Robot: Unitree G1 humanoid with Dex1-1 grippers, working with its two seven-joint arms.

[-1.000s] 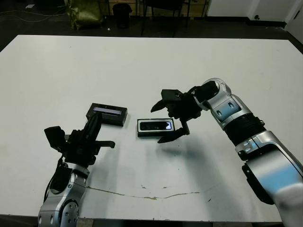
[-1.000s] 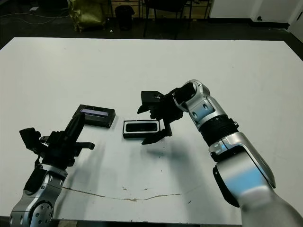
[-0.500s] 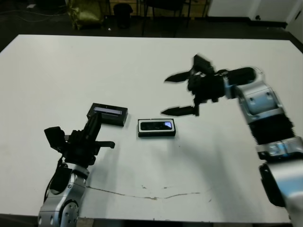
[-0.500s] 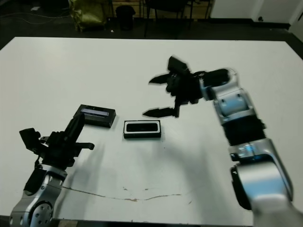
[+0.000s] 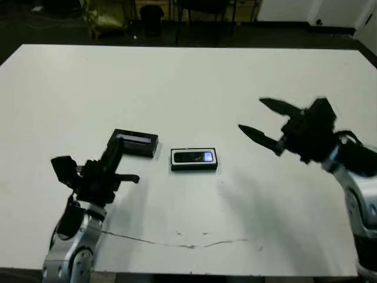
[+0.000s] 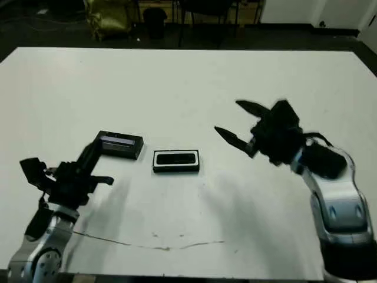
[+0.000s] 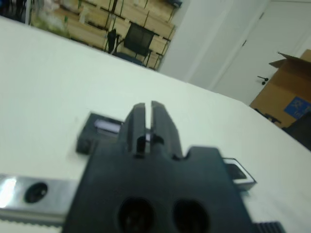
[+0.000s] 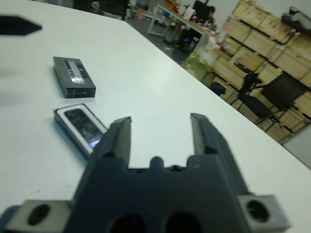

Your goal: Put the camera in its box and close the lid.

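The camera, a glossy black bar with a bluish glint, lies inside the box, a shallow black tray with a white lining, at the table's middle. The lid, black with a pale stripe, lies flat just left of the box and apart from it. My left gripper is shut and empty, its tips close to the lid's near left corner; the left wrist view shows the lid just beyond them. My right gripper hangs open and empty, well to the right of the box.
A thin crack or scuff line runs across the white table near its front edge. Chairs and stacked boxes stand beyond the far edge. Bare table surface lies all around the box and lid.
My right gripper has drawn back from over the box, up and then far to the right, staying open. The camera stays in the box. The left gripper has hardly moved.
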